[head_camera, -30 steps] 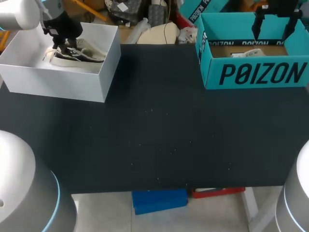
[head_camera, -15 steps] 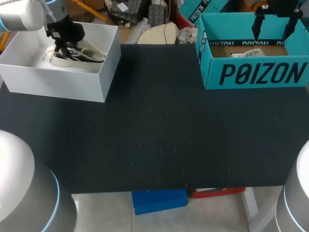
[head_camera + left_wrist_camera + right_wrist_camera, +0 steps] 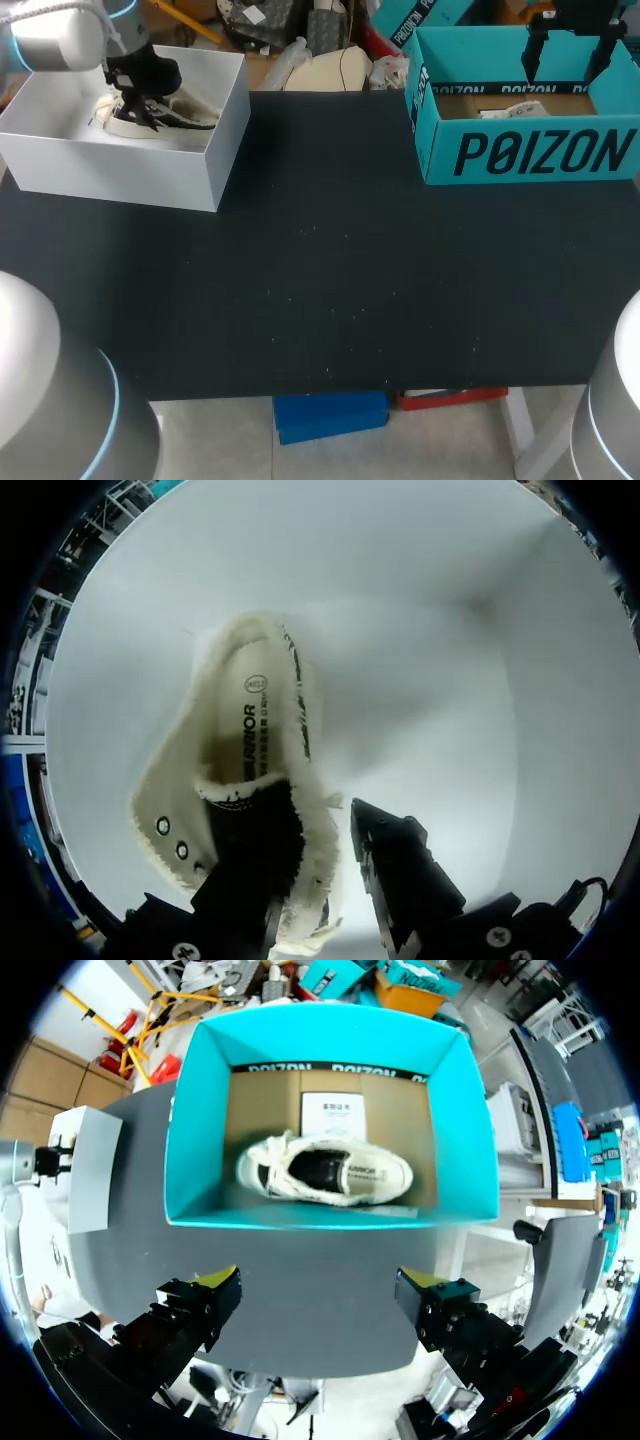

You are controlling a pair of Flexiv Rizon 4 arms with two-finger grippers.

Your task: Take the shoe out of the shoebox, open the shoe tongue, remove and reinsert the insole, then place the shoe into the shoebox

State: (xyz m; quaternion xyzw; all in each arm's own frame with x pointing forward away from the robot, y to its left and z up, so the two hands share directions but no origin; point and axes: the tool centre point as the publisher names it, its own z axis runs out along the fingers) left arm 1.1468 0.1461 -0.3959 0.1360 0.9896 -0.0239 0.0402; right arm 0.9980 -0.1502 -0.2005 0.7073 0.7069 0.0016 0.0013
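Far left, rear corner of tabletop: white shoebox, lidless. Inside it: shoe, cream, fleece-lined, dark-sided, apparently resting on the box floor with the opening facing up. Left claw down inside the box, set over the shoe's collar and tongue; clamped or merely straddling, cannot tell. Step in hand, by judgement: the first one, taking the shoe out; shoe not yet clear of the walls. Next move calls for a sure hold on the collar, a straight lift above the box rim, then a set-down on the bare middle of the tabletop, toe level to spare the soft lining. Far right: teal shoebox with a second cream shoe and a paper sheet inside. Right claw hanging above it, spread wide, holding nothing.
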